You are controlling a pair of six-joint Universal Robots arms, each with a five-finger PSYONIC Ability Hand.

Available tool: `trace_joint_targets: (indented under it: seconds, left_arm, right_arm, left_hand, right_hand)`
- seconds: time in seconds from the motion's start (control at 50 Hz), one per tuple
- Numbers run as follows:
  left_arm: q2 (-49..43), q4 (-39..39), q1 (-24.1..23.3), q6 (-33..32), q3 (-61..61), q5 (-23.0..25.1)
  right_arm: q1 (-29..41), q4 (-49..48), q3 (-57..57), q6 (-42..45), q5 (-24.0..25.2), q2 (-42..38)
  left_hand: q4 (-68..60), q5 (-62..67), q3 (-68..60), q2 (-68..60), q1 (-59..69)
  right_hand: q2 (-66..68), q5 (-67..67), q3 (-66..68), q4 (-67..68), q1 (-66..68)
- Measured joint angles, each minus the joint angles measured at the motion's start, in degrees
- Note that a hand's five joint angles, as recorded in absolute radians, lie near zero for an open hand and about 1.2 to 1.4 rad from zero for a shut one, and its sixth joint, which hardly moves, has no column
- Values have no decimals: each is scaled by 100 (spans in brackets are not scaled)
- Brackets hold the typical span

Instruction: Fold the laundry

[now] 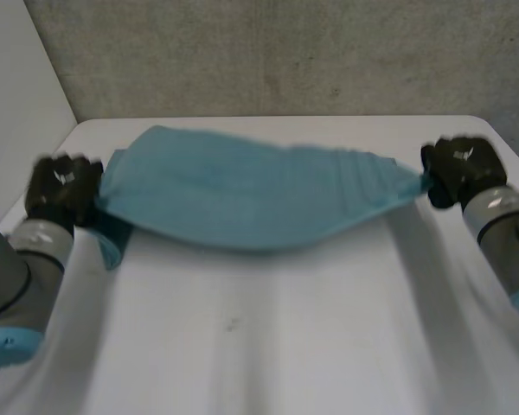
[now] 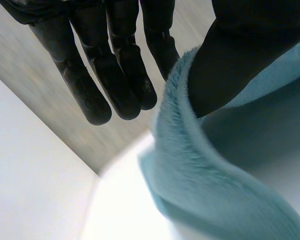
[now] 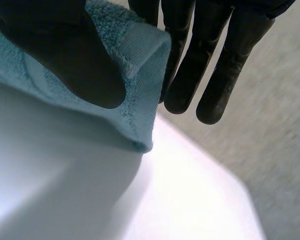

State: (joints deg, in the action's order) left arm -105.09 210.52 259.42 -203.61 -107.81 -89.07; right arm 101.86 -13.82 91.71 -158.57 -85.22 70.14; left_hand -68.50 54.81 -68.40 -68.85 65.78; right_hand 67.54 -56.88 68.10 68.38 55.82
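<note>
A teal towel (image 1: 251,194) hangs stretched between my two hands above the white table (image 1: 268,337), sagging in the middle. My left hand (image 1: 62,188) holds its left end, and in the left wrist view the thumb (image 2: 240,55) pinches the fluffy towel edge (image 2: 190,165) against the fingers (image 2: 115,80). My right hand (image 1: 461,169) holds the right end. There the thumb (image 3: 65,55) presses the towel's hemmed corner (image 3: 140,65) against the straight fingers (image 3: 210,65).
A grey concrete wall (image 1: 285,52) stands behind the table's far edge. A white panel (image 1: 17,95) rises at the far left. Bare tabletop lies below the towel toward the near edge.
</note>
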Motion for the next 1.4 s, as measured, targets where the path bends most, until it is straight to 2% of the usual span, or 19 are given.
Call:
trace_joint_targets:
  seconds: [0.14, 0.22, 0.24, 0.48, 0.7, 1.02, 1.04, 1.08, 1.1, 1.12, 1.14, 1.26, 1.34, 1.4]
  left_arm:
    - [-229, -474, -2, 9, -214, 24]
    - [-367, -594, 0, 14, -215, 37]
    - [-431, -600, 3, 15, -190, 43]
    - [-1021, -320, 130, 16, 118, 122]
    - [-1124, 322, 201, 89, 309, 117]
    - [-1051, 228, 155, 44, 498, 102]
    - [-1037, 211, 159, 40, 493, 102]
    - [-949, 117, 175, 31, 472, 104]
    - [-949, 117, 175, 31, 472, 104]
    - [-879, 40, 185, 30, 458, 108]
    - [-800, -37, 191, 29, 446, 113]
    - [-396, -302, 190, 19, 427, 142]
    - [157, -499, 182, 9, 427, 205]
    - [826, -654, 200, -40, 469, 467]
  right_arm:
    - [-175, 47, 374, 7, 32, -143]
    - [-485, 63, 607, -6, 198, 52]
    - [-575, 65, 667, -10, 271, 121]
    - [-1040, 50, 703, -109, 635, 284]
    - [-1318, -11, 665, -456, 668, 280]
    - [-1619, -225, 636, -964, 658, 290]
    - [-1620, -225, 637, -964, 660, 290]
    - [-1617, -217, 637, -960, 661, 290]
    - [-1617, -217, 637, -960, 661, 290]
    - [-1615, -207, 637, -952, 662, 291]
    - [-1611, -194, 636, -940, 664, 294]
    - [-1592, -94, 623, -861, 682, 347]
    - [-1581, 148, 579, -668, 737, 536]
    - [-1580, 488, 494, -326, 830, 754]
  left_hand:
    - [0, 0, 0, 0, 0]
    - [388, -98, 419, 458, -113]
    - [1295, -917, 1272, 1362, -1123]
    - [2783, -2429, 2725, 2894, -2465]
    - [2783, -2452, 2725, 2893, -2465]
    - [3200, -2828, 3160, 3216, -2882]
    - [3061, -2709, 2983, 3037, -2714]
    - [1633, -1512, 1632, 1557, -1119]
    - [1633, -1512, 1632, 1557, -1119]
    - [558, -453, 575, 596, -5]
    - [105, -146, 121, 115, 74]
    - [21, -146, 19, 23, 74]
    - [8, -146, 18, 18, 74]
    - [5, -146, 12, 15, 74]
  right_hand:
    - [0, -1, 0, 0, 0]
    - [0, -1, 0, 0, 0]
    - [0, -1, 0, 0, 0]
    - [0, -1, 1, 0, 0]
    - [0, -1, 0, 0, 0]
    - [0, -1, 0, 0, 0]
    - [0, -1, 1, 0, 0]
    - [0, -1, 0, 0, 0]
    - [0, -1, 0, 0, 0]
    - [0, -1, 0, 0, 0]
    - [0, -1, 0, 0, 0]
    - [0, -1, 0, 0, 0]
    - [0, -1, 0, 0, 0]
    - [0, -1, -1, 0, 0]
